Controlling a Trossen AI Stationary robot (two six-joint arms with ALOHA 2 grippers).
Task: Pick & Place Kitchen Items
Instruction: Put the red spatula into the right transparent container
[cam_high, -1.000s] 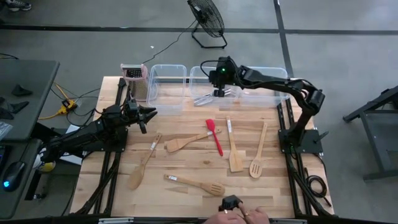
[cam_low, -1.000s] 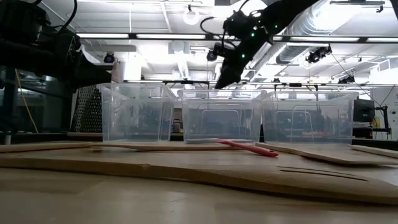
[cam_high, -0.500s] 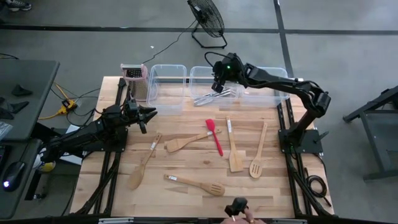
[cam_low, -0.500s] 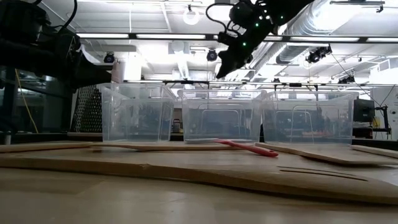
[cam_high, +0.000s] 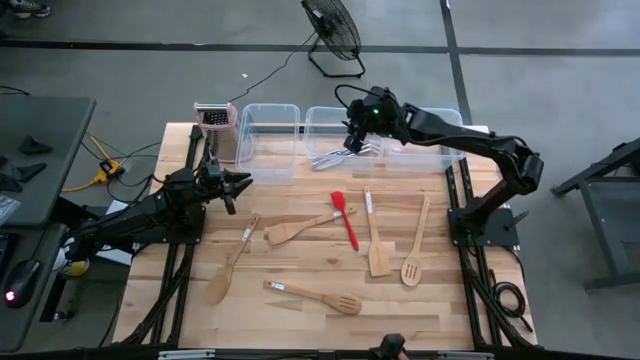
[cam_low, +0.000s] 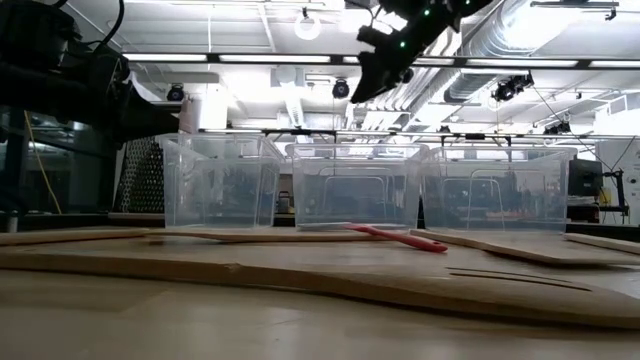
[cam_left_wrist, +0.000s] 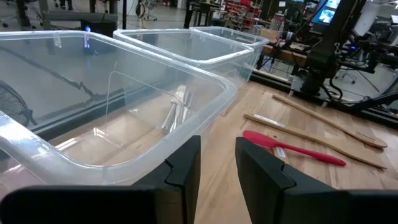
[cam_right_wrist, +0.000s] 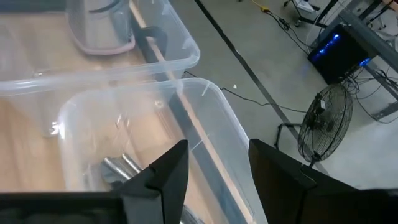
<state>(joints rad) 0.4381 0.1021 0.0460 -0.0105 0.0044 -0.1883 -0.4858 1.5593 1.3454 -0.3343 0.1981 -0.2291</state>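
Both grippers open, right gripper (cam_high: 352, 140) over middle tub (cam_high: 322, 117)

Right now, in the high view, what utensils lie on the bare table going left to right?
Wooden spoon, slotted wooden spatula, red spatula, flat wooden spatula, slotted wooden spoon. The angled one between overlaps, so I skip it.

Three clear tubs (cam_high: 270, 128) are standing in a row along the far edge of the table (cam_high: 300, 262), and the box grater (cam_high: 215, 128) is closing the far left corner. The right gripper (cam_high: 352, 138) is hanging above the middle tub. Wooden utensils (cam_high: 300, 228) and a red spatula (cam_high: 344, 218) are lying spread across the middle. Bare wood is showing along the near edge and at the near left corner.
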